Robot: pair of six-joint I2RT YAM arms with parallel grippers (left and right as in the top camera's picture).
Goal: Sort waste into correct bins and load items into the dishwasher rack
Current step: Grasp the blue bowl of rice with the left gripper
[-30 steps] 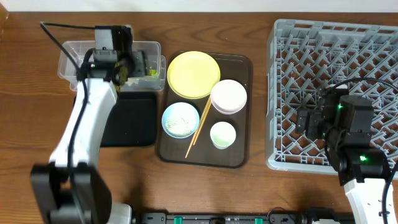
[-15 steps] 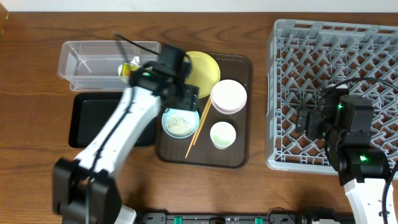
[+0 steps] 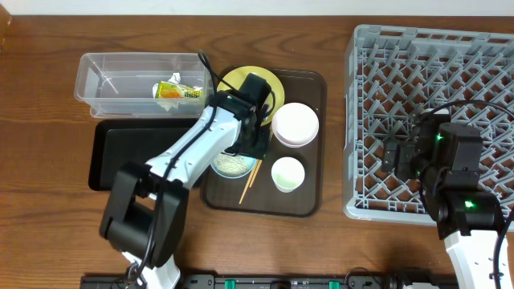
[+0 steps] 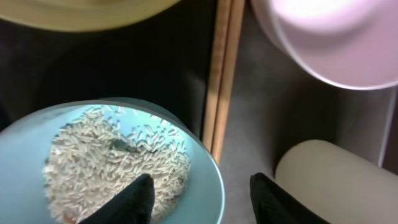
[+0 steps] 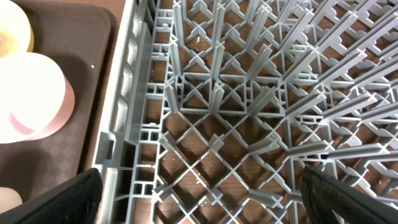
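The yellow-green snack wrapper (image 3: 178,91) lies in the clear container (image 3: 104,72). The black tray (image 3: 128,152) lies below it. My left gripper (image 4: 202,193) is open, its fingers straddling the right rim of the light blue bowl (image 4: 37,143) holding rice scraps (image 4: 112,162); overhead it sits at the bowl (image 3: 231,165). Chopsticks (image 4: 222,74) lie beside the bowl. The yellow plate (image 3: 241,80), white bowl (image 3: 295,124) and white cup (image 3: 287,173) sit on the brown serving tray (image 3: 309,205). My right gripper (image 5: 199,196) is open over the grey rack (image 3: 434,120), empty.
The rack's upright pegs (image 5: 261,81) fill the right wrist view, with its left wall (image 5: 124,124) next to the serving tray. The white bowl (image 4: 336,37) and cup (image 4: 329,180) stand close to the right of my left gripper.
My left arm left the wrapper in the clear container, swung right and came down over the blue bowl. The right arm has not moved.
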